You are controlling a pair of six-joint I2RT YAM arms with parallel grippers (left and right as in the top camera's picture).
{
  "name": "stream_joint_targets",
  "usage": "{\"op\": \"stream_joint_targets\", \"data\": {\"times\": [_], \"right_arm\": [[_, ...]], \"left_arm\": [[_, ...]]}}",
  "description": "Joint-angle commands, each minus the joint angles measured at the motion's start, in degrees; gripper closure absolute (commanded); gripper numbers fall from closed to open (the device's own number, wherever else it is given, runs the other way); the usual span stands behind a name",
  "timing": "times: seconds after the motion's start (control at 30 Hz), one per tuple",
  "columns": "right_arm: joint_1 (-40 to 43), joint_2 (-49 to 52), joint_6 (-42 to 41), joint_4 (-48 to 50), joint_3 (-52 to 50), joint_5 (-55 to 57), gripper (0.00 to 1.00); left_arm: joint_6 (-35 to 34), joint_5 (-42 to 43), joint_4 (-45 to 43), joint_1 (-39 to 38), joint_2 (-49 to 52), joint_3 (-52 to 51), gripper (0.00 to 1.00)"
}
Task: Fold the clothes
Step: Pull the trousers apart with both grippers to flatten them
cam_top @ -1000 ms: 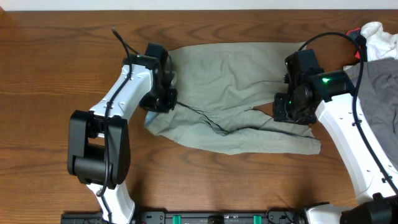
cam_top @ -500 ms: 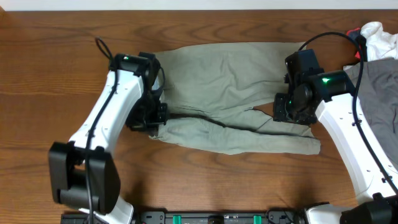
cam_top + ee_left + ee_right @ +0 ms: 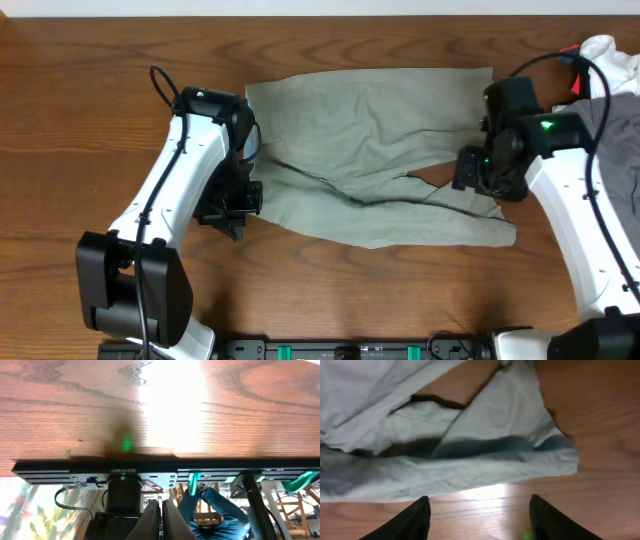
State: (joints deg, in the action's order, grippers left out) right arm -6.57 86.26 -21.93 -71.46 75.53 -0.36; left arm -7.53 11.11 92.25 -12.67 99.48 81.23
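Nearest me, a black rail [image 3: 350, 351] is running along the front edge of the brown wooden table [image 3: 80, 120]. Just past that, the left gripper [image 3: 161, 507] is hanging over bare wood with its two black fingers pinched right together and nothing between them, just off the left edge of the pale khaki-green cotton shorts [image 3: 370, 140].

The shorts are lying spread across the middle of the table. The near side is looking rumpled, with a crease running across and a little wedge of wood showing between the legs. The right gripper [image 3: 479, 501] is hovering at the right leg's hem with its fingers spread wide, holding nothing.

Further back on the right, a dark grey garment [image 3: 622, 130] is lying partly under the right arm, and a small white-and-red cloth [image 3: 605, 55] is sitting in the far corner.
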Motion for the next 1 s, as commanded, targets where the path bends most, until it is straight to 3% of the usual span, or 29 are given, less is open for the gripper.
{"op": "stream_joint_targets", "data": {"times": [0.0,0.13,0.2,0.27,0.4,0.5,0.83,0.87,0.97], "right_arm": [[1.8,-0.5,0.1,-0.2,-1.6,0.3,0.36],[3.6,-0.4,-0.4,2.5,-6.8,-0.1,0.28],[5.1,-0.4,-1.7,5.4,-10.4,-0.8,0.27],[6.9,-0.4,-1.8,8.0,-13.4,-3.5,0.29],[10.8,-0.4,-1.8,10.9,-17.6,-6.8,0.33],[12.7,-0.4,-1.3,10.3,-18.1,-6.8,0.34],[13.5,-0.4,0.0,10.1,-18.1,-6.8,0.34],[13.5,-0.4,0.4,10.1,-18.1,-6.8,0.34],[13.5,-0.4,1.0,10.0,-18.1,-6.8,0.34]], "left_arm": [[-0.3,-1.6,0.5,-0.3,-2.0,-0.1,0.94],[-0.3,-1.5,-10.1,-0.3,-5.6,-0.1,0.92],[0.7,-1.5,-15.7,-0.4,-6.5,-0.1,0.71],[3.5,-1.5,-20.0,-0.4,-6.5,-0.2,0.57],[5.0,-1.1,-27.8,-0.4,-3.7,-0.2,0.39],[6.8,-1.1,-30.2,-0.4,0.0,-0.2,0.34],[10.3,-1.6,-39.3,-0.4,11.7,-0.2,0.34],[10.3,-1.6,-39.4,-0.4,12.0,-0.2,0.40],[10.3,-1.5,-38.4,-0.4,12.3,-0.2,0.86]]}}
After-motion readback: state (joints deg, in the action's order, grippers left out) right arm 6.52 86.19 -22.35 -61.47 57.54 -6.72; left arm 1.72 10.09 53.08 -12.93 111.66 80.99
